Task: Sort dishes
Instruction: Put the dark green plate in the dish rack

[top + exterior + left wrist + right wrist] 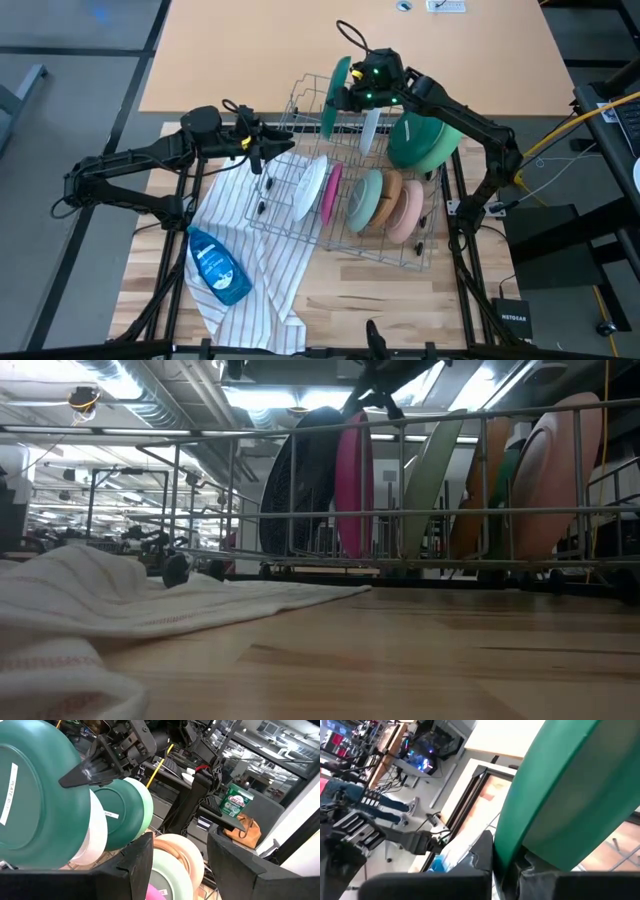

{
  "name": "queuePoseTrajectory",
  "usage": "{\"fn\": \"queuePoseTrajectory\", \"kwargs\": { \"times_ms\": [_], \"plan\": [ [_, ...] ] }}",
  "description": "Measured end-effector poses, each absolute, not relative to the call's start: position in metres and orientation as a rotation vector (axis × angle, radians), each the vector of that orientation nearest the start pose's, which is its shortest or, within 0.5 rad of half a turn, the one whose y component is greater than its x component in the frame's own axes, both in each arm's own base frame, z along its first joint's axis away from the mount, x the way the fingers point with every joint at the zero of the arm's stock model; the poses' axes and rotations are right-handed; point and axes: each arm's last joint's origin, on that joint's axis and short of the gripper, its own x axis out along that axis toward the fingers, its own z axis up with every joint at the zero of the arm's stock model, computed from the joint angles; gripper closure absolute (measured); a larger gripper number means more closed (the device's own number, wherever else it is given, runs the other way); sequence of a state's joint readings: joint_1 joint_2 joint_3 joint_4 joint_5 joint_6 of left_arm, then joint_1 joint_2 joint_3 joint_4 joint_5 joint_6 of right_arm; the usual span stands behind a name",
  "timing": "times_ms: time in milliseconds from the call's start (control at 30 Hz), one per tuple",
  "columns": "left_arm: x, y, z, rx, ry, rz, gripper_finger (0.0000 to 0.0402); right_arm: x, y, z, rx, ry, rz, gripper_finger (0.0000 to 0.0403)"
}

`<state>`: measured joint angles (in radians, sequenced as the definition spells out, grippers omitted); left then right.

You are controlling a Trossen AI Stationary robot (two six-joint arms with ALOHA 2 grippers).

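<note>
rack (300, 110): thin grey metal wire, slightly shiny
dark green plate (560, 795): smooth plastic, soft sheen
magenta plate (352, 485): smooth, glossy plastic
towel (240, 250): striped white cloth, matt, rumpled
table (420, 650): pale wood, smooth, faint sheen
soap bottle (218, 265): clear blue glossy plastic

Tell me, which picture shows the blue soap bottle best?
The high view: the whole blue soap bottle lies there on the striped towel. The right wrist view catches only a blue sliver; the low and left wrist views miss it.

Rack (300, 110) left half: open slots beside white plate (310, 187). Right half blocked by upright dishes (385, 200). Soap bottle (218, 265) obstructs the striped towel (250, 270).
</note>
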<state>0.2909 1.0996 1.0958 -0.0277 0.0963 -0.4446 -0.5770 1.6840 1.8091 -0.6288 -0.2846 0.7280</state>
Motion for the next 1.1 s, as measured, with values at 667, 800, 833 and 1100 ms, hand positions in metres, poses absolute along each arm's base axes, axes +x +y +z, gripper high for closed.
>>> {"fn": "queuePoseTrajectory", "kwargs": {
  "times_ms": [667, 800, 833, 1100],
  "plan": [
    [0.232, 0.066, 0.388, -0.444, 0.061, 0.212, 0.0227, 0.33, -0.212, 0.382, 0.937, 0.392, -0.511, 0.0388],
    [0.232, 0.066, 0.386, -0.447, 0.08, 0.216, 0.0227, 0.33, -0.212, 0.381, 0.941, 0.401, -0.515, 0.038],
    [0.232, 0.066, 0.385, -0.448, 0.084, 0.217, 0.0227, 0.33, -0.212, 0.381, 0.942, 0.402, -0.515, 0.0378],
    [0.232, 0.066, 0.385, -0.446, 0.086, 0.211, 0.0227, 0.324, -0.209, 0.368, 0.982, 0.531, -0.585, 0.0373]
  ]
}}
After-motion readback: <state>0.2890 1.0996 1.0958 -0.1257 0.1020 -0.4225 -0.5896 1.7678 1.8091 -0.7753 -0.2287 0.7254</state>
